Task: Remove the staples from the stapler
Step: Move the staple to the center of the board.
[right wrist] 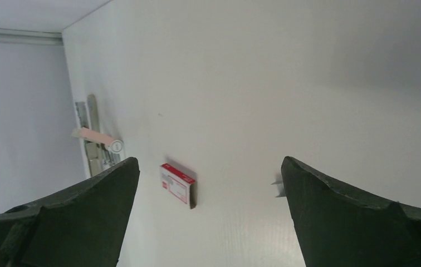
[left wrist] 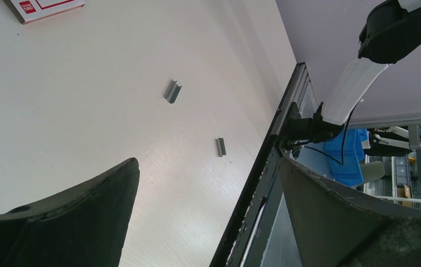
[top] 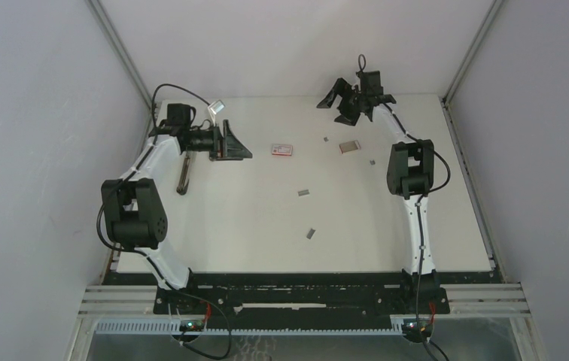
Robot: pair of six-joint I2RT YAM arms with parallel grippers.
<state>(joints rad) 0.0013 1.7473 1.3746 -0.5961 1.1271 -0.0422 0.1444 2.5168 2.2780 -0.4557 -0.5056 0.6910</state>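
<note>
Top external — staples (top: 304, 192) scattered outside red-and-white box (top: 282, 150).

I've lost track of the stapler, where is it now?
Top view: the stapler lies far left on the table, beside the left arm, left of the red-and-white box.

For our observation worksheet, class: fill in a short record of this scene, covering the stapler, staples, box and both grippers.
stapler: lying on the table, left side
staples: small grey pieces scattered across the table
box: red-and-white, flat, towards the far middle
left gripper: open, holding nothing
right gripper: open, holding nothing
</note>
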